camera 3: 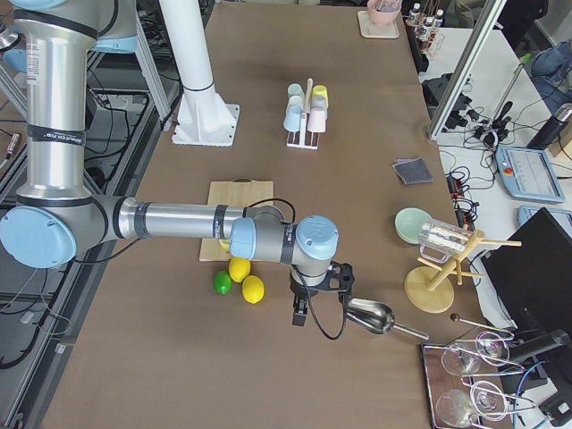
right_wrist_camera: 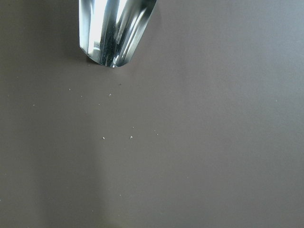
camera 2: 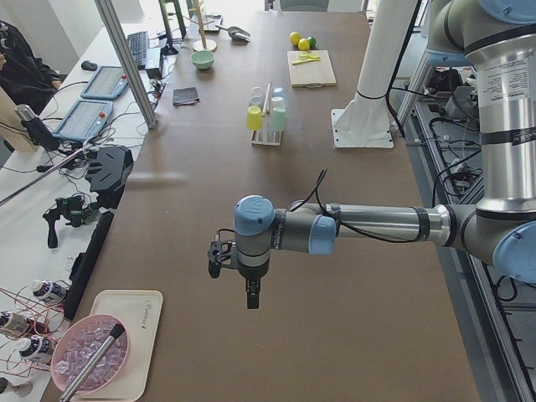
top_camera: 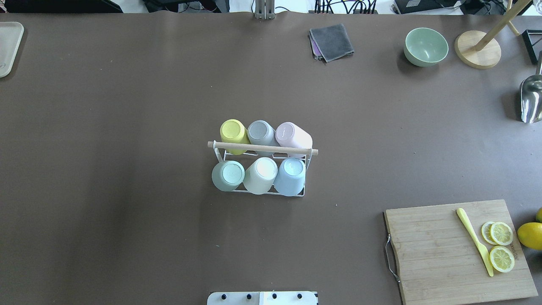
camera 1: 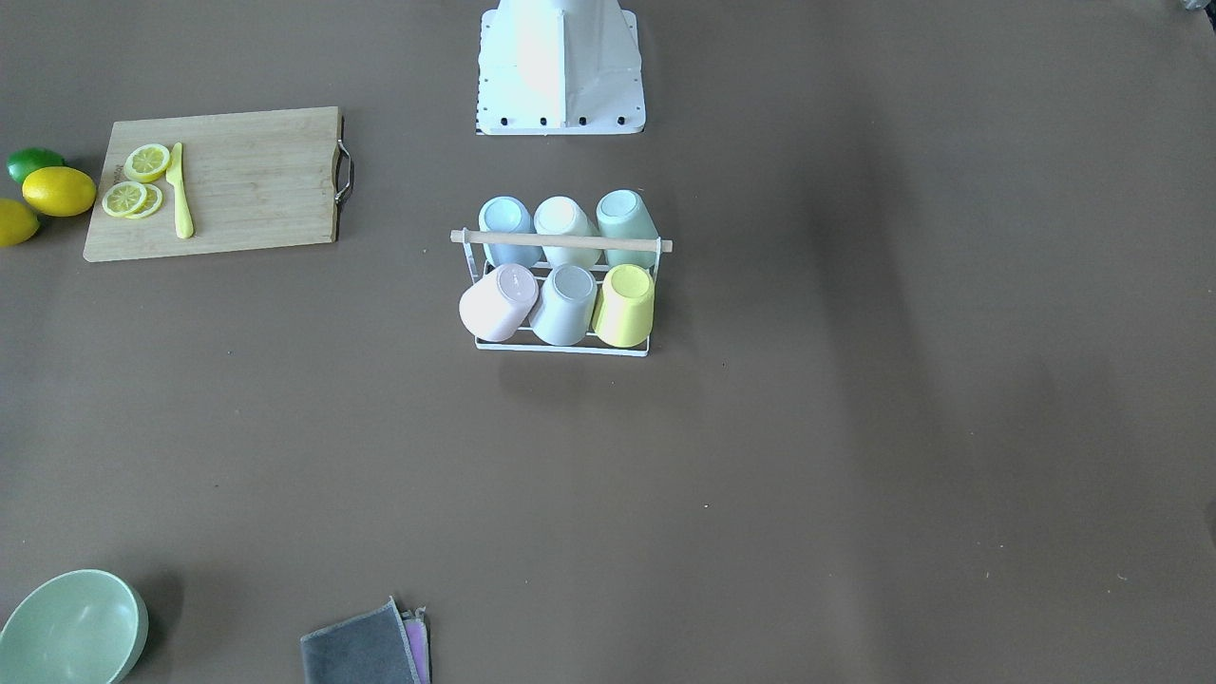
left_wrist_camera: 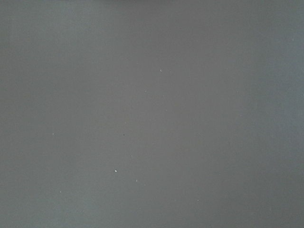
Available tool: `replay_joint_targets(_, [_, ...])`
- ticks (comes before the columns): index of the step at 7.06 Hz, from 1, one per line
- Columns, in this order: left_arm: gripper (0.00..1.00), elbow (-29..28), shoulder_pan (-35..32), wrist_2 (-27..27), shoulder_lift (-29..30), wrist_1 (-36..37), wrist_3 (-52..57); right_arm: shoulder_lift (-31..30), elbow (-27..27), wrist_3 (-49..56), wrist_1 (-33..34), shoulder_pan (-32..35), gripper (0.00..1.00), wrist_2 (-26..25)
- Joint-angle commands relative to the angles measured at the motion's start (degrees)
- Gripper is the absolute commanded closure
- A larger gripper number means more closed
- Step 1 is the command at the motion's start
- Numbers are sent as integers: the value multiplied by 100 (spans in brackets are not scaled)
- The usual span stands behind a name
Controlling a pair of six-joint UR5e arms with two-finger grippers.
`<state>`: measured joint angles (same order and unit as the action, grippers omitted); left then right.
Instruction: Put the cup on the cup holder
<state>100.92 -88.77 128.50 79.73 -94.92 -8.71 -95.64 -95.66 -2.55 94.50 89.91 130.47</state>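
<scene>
The cup holder [camera 1: 560, 350] stands mid-table [top_camera: 127, 127], six upturned cups [top_camera: 259, 173] filling both rows and its wooden rod [top_camera: 262, 148] barring the top between them. Bare table rings it; cutting board [top_camera: 444, 254] near right, cloth [top_camera: 332, 40] and bowl [top_camera: 425, 46] far right, well apart.

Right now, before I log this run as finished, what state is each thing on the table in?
Cup holder: upright, full.
Cups: six, upside down on the holder.
Bowl: upright, empty.
Cloths: folded, stacked.
Knife: flat on the cutting board.
Lemon slices: cut, flat on the board.
Left gripper: over bare table, open or shut unclear.
Right gripper: near the scoop, open or shut unclear.
</scene>
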Motion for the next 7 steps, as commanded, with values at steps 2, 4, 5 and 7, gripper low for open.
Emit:
replay_joint_targets(2, [2, -11, 0, -1, -2, 0, 10, 2, 21, 9, -2, 0, 0, -12])
replay_joint_targets(4, [2, -11, 0, -1, 7, 0, 10, -7, 30, 18, -2, 0, 0, -21])
replay_joint_targets(5, [2, -11, 0, -1, 16, 0, 10, -7, 38, 18, -2, 0, 0, -39])
replay_joint_targets(7, [2, -19, 0, -9, 7, 0, 10, -7, 82, 18, -2, 0, 0, -39])
